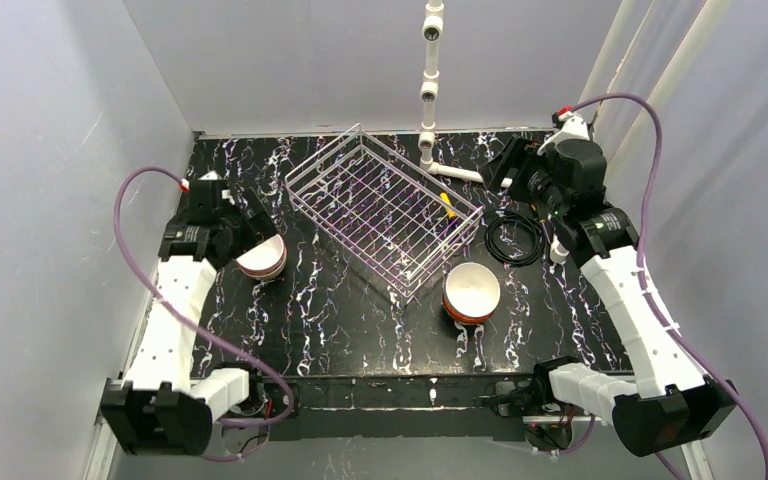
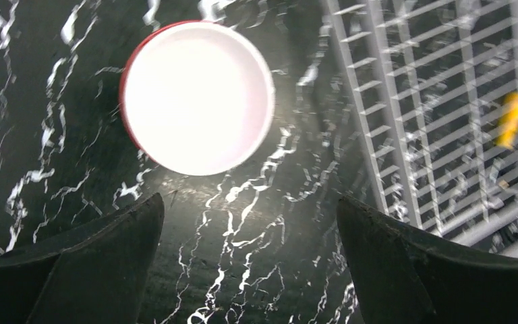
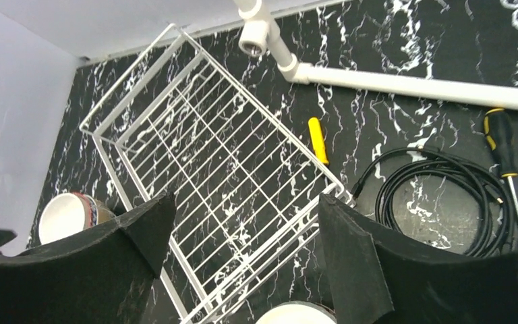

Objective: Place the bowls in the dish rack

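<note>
1. Spread wide and holding nothing, my left gripper (image 1: 250, 228) hung at the left of the top view, right over the left stack of bowls (image 1: 262, 258). In my wrist view its top bowl (image 2: 197, 98) sat up and left of centre.
2. My right gripper (image 1: 505, 165), spread a little less wide and empty, hovered upper right, well apart from the second stack (image 1: 471, 292) at lower centre.
3. Between the stacks on the table (image 1: 340, 330) lay the dish rack (image 1: 380, 205), no bowl in it, its long axis running upper left to lower right.
4. I judged my left arm nearer: rack just right of that stack.
</note>
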### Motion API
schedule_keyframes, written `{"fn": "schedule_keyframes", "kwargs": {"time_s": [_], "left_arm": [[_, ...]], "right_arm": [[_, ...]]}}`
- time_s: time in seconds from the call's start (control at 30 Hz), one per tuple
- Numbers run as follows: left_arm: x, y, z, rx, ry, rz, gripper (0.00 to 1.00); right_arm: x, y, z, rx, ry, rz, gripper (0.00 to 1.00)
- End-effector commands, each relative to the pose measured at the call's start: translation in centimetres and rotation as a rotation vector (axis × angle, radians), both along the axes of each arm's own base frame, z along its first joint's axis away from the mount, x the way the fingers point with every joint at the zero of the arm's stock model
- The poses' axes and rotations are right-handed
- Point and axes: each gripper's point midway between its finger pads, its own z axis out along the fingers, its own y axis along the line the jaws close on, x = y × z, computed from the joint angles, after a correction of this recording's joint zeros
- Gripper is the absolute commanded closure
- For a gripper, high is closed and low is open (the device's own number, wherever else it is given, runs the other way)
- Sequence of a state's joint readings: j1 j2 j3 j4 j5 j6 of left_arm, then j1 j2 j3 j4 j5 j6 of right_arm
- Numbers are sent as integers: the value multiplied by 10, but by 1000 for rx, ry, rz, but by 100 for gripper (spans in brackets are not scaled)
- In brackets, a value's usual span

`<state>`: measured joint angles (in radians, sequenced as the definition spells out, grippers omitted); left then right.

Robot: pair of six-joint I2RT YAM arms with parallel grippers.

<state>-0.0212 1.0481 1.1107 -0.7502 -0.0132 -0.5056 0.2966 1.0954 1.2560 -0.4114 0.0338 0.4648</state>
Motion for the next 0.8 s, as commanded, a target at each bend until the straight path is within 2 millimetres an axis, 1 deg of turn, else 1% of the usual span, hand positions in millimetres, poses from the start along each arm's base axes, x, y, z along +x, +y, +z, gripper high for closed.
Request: {"fn": "schedule_keyframes", "kwargs": {"time_s": [0.0,0.1,0.2,0.23,0.27,0.33,0.4,0.57,0.67,0.77], "left_arm": [[8,32,-25,52,80,266,2],[20,38,-41,55,112,336,2],[19,51,-60,102,164,431,9],[18,56,-64,119,175,457,15],[18,59,-68,136,182,470,22],[20,64,-74,161,200,482,28],[19,66,-80,183,235,486,31],[5,73,-104,229,313,524,37],[5,71,-110,217,317,522,46],[6,71,-110,212,309,517,56]], "right_arm": [[5,10,0,19,-57,58,13],[12,19,-10,47,-47,78,13],[21,30,-25,63,-5,117,14],[24,34,-33,64,19,134,16],[25,38,-35,73,26,152,18],[29,47,-44,85,47,188,21],[32,55,-49,109,52,224,23],[32,75,-56,175,64,319,30],[35,81,-60,191,73,343,32],[37,84,-62,200,80,348,35]]}}
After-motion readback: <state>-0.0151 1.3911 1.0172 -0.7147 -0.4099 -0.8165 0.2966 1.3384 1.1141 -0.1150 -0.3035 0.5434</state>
